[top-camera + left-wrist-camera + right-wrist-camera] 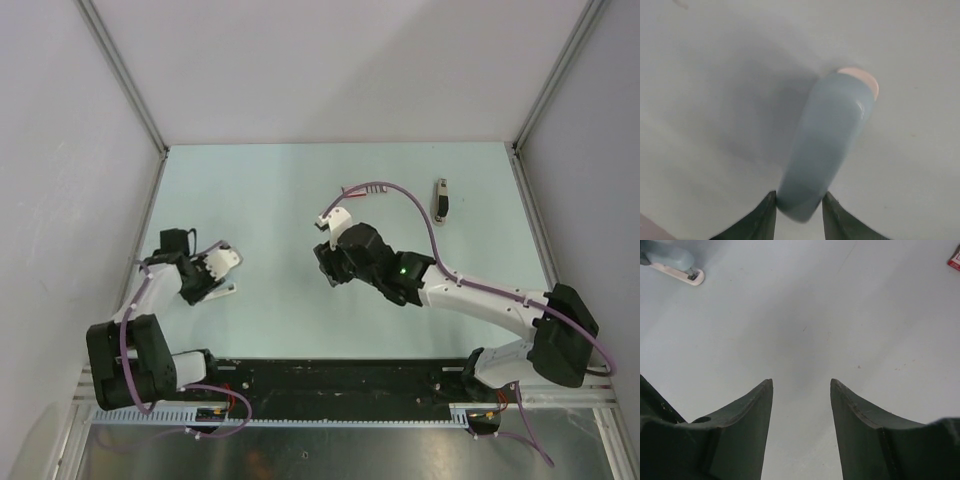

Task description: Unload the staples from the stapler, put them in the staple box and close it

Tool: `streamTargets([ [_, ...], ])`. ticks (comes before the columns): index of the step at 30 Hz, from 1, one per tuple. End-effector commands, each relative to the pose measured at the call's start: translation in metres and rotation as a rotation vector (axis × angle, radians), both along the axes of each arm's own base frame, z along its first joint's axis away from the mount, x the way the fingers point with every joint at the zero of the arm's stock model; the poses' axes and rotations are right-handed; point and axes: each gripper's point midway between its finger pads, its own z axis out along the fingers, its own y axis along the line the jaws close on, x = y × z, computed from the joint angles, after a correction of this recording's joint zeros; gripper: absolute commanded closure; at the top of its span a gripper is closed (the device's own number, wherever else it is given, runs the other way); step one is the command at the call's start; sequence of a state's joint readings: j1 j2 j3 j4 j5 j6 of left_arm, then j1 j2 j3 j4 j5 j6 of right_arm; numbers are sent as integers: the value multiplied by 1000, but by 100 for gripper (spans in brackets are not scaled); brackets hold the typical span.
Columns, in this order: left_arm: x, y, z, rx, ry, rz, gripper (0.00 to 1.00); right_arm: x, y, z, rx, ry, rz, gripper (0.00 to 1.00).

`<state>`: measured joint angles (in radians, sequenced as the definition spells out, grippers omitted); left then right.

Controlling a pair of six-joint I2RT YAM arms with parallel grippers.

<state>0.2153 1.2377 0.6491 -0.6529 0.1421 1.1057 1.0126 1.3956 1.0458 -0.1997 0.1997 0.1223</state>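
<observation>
The stapler [830, 135] is pale blue with a cream base. It lies lengthwise away from my left wrist camera. My left gripper [799, 200] is shut on its near end, one finger against each side. In the top view the left gripper [213, 278] sits at the table's left, and the stapler's cream base [228, 289] pokes out beside it. In the right wrist view the stapler [672, 260] shows at the far upper left, resting on the table. My right gripper [801, 382] is open and empty above bare table. In the top view it [325, 268] hangs near the middle. No staples are visible.
A small red box [352, 189] lies behind the right wrist and shows at the right wrist view's top right edge [955, 261]. A small dark object [441, 198] lies at the back right. Grey walls enclose the pale table [270, 200] on three sides.
</observation>
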Motion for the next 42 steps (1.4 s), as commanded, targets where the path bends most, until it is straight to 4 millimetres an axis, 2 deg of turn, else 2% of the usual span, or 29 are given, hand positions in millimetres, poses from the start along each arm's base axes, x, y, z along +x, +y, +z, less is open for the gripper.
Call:
streamTargets([
  [1, 7, -43, 1, -74, -5, -93, 100, 1, -7, 20, 63, -46, -37, 46],
  [8, 8, -117, 2, -115, 24, -291, 100, -3, -22, 14, 60, -39, -71, 48],
  [13, 14, -156, 5, -116, -6, -374, 98, -7, -27, 6, 53, -19, -80, 49],
  [14, 16, -162, 7, -116, -20, -381, 90, -8, -28, 5, 54, -15, -81, 49],
  [15, 19, -166, 9, -116, -36, -383, 75, -9, -29, 3, 57, -10, -82, 48],
  [16, 23, -167, 12, -117, -57, -374, 54, -10, -29, 1, 59, -2, -81, 47],
  [17, 27, -169, 16, -118, -82, -362, 38, -12, -29, 0, 61, 4, -79, 44],
  [18, 30, -169, 20, -117, -104, -350, 28, -13, -28, -1, 64, 10, -74, 41],
  [20, 36, -168, 32, -123, -154, -320, 15, -16, -25, -4, 70, 23, -57, 36],
  [22, 42, -168, 51, -158, -219, -274, 7, -18, -20, -9, 69, 35, -35, 32],
  [24, 48, -166, 77, -199, -297, -224, 2, -21, -14, -14, 68, 47, -2, 28],
  [26, 56, -158, 110, -269, -388, -126, 1, -25, -4, -18, 71, 55, 52, 23],
  [30, 70, -121, 178, -440, -549, 119, 0, -30, 23, -22, 74, 72, 174, 17],
  [32, 68, -103, 193, -503, -567, 222, 0, -31, 40, -31, 51, 94, 231, 16],
  [36, 54, -99, 190, -574, -510, 315, 0, -37, 75, -47, 21, 123, 326, 15],
  [42, 34, -100, 163, -590, -449, 373, 1, -36, 109, -59, -8, 120, 400, 15],
])
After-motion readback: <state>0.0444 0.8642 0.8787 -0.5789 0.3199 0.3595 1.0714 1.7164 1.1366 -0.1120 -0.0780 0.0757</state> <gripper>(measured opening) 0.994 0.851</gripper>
